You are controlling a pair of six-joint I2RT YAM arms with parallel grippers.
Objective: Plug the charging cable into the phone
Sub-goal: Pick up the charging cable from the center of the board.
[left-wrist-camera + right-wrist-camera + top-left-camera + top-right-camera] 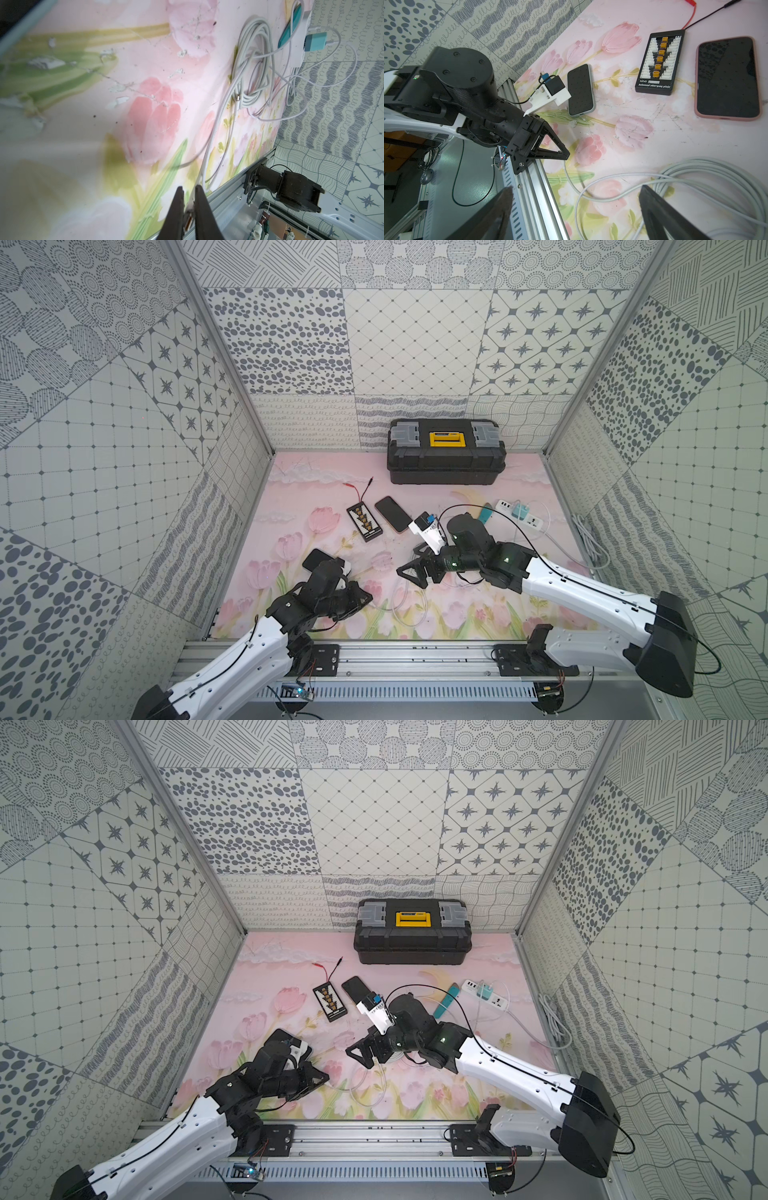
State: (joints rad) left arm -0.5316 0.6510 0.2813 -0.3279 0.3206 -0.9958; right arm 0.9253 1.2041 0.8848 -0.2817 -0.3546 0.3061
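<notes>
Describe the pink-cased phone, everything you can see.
The phone is a slim slab in a pink, rubbery-looking case, its screen dark with faint reflections. It lies flat, face up, on the flowered mat, beside the black charging board with a narrow gap between them. Nothing is plugged into it or gripping it.

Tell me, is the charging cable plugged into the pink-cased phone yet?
No: the pink-cased phone lies with nothing in its port, and the left gripper pinches the charging cable well away from it.
</notes>
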